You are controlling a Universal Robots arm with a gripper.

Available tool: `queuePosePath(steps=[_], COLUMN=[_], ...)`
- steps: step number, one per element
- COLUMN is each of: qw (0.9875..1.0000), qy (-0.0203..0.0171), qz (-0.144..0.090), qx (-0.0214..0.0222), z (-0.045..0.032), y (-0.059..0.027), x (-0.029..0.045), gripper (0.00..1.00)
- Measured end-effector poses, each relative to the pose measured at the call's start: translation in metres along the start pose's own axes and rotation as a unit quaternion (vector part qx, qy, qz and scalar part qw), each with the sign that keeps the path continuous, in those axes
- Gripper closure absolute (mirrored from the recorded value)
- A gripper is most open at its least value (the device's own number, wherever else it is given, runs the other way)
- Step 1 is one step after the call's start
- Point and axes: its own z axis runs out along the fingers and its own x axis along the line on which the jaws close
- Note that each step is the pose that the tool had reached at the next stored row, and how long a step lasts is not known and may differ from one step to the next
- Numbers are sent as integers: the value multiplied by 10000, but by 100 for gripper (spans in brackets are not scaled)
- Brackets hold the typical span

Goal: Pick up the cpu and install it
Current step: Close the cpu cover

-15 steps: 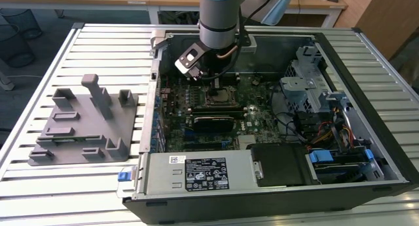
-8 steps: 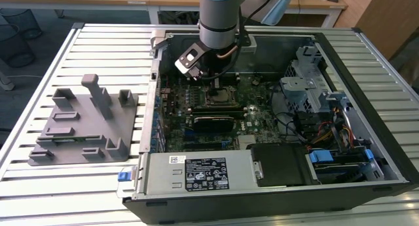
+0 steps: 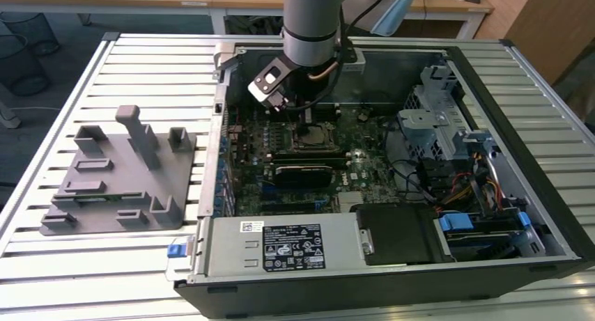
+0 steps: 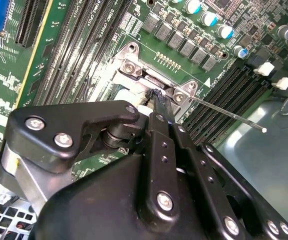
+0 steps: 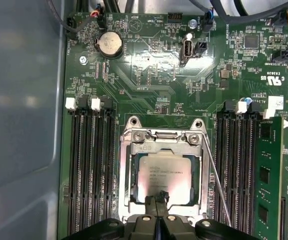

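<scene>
Claw closed tight, empty, tips at the cpu edge, inside the socket.

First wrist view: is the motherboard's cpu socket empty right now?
No, the cpu lies flat inside the socket frame, with its silvery top facing up.

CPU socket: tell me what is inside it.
The cpu lies flat inside the socket frame, silvery top up. The shut fingers of the gripper cover part of one edge; whatever is under the chip is hidden.
</scene>
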Motion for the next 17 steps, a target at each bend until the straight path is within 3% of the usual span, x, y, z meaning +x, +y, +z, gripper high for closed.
queuePosePath(steps=[4, 11, 17], qw=[10000, 10000, 10000], qy=[0, 12, 18], qz=[0, 1, 1], qx=[1, 26, 27], z=[-1, 0, 0], y=[20, 159, 177], x=[-15, -38, -45], gripper=[89, 89, 89])
